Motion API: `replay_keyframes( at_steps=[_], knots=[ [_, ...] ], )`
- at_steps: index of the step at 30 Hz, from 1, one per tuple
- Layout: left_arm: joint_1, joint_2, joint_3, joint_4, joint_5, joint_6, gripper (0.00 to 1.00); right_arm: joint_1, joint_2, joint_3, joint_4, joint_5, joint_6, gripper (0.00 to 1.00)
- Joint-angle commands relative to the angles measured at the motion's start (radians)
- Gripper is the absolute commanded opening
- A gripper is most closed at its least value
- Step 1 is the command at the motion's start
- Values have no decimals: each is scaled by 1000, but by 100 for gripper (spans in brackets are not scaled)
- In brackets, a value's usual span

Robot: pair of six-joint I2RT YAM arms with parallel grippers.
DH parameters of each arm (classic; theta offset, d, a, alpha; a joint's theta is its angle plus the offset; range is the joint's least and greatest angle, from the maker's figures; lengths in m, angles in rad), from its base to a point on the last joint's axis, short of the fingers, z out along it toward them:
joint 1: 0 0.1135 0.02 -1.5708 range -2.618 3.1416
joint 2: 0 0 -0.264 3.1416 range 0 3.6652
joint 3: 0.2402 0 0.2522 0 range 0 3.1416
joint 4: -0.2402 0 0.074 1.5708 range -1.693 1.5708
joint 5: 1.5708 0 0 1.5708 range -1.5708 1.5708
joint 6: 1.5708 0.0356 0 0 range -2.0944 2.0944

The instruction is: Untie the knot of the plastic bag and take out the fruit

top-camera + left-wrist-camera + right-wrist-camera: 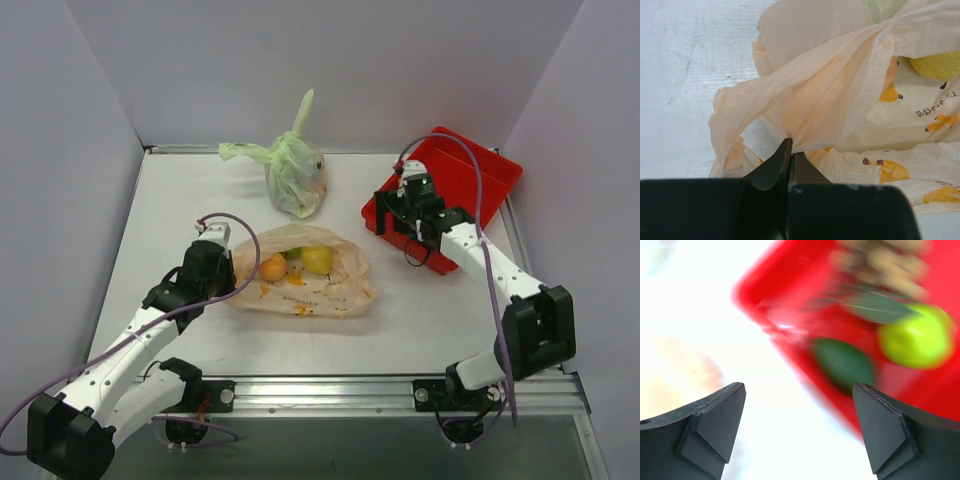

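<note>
The pale orange plastic bag (318, 291) lies flat mid-table, its mouth loose. No tied knot shows. Inside it are an orange-pink fruit (272, 267), a yellow fruit (317, 260) and a green one (293, 254). My left gripper (238, 278) is at the bag's left end. In the left wrist view it (790, 146) is shut on a gathered fold of the bag (840, 100), with the yellow fruit (937, 65) beyond. My right gripper (388, 222) is open and empty over the red tray's left edge. In the blurred right wrist view it (799, 386) is open.
The red tray (480, 165) at the right back holds a bright green apple (917, 335), a dark green fruit (845, 362) and a brown cluster (880, 260). A tied light green bag (295, 175) stands at the back centre. Walls enclose three sides.
</note>
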Motion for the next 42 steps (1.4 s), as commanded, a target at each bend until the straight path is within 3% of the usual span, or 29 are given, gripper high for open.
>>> replay_keyframes(
  at_steps=[1, 5, 10, 17, 28, 42],
  knots=[
    [7, -15, 4, 41, 7, -1, 0, 159, -135, 47, -18, -47, -78, 92],
    [10, -13, 4, 43, 12, -1, 0, 336, -169, 61, -18, -27, -99, 91],
    [11, -13, 4, 41, 15, -1, 0, 525, -139, 60, 51, 5, -4, 90],
    [11, -17, 3, 43, 15, -1, 0, 644, 2, 75, 89, -53, 60, 89],
    [13, -21, 1, 43, 25, -1, 0, 638, 188, 84, 190, 292, 116, 89],
    [11, -26, -5, 52, 44, 0, 0, 584, 375, 70, 442, 288, 139, 88]
  ],
)
